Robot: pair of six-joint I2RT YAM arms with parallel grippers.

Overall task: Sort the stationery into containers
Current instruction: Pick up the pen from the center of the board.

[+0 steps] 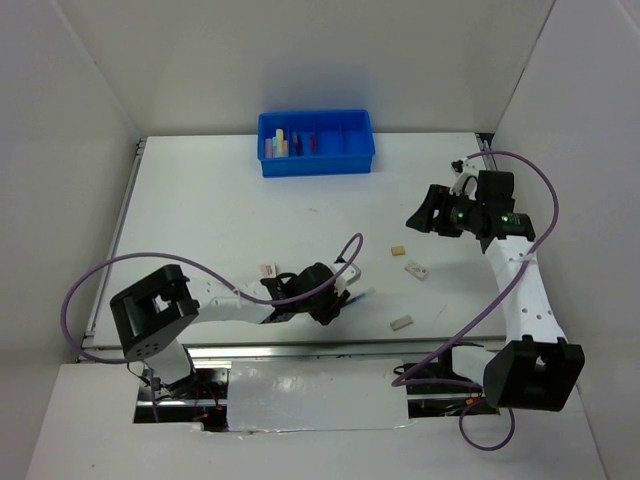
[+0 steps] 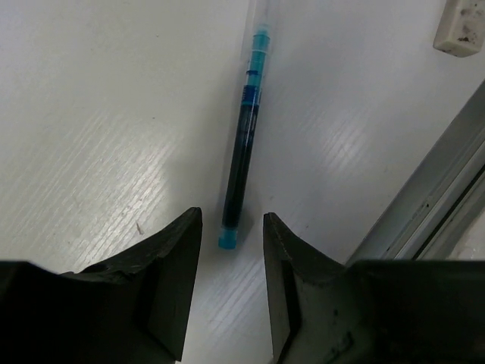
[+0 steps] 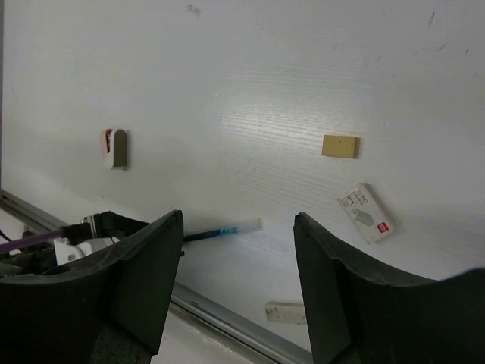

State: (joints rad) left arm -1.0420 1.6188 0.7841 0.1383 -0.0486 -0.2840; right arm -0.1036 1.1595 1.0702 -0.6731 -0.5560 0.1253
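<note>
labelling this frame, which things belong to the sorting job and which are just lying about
Part of the job: blue compartment tray, blue pen, beige eraser, white labelled eraser, pale eraser near the table edge, eraser in a red-and-white sleeve.

Just lying about: purple cable, silver tape strip, metal edge rail.

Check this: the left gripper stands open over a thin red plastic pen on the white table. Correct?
No: the thin plastic pen is blue, not red, as the left wrist view shows. The left gripper is open over it on the white table.
</note>
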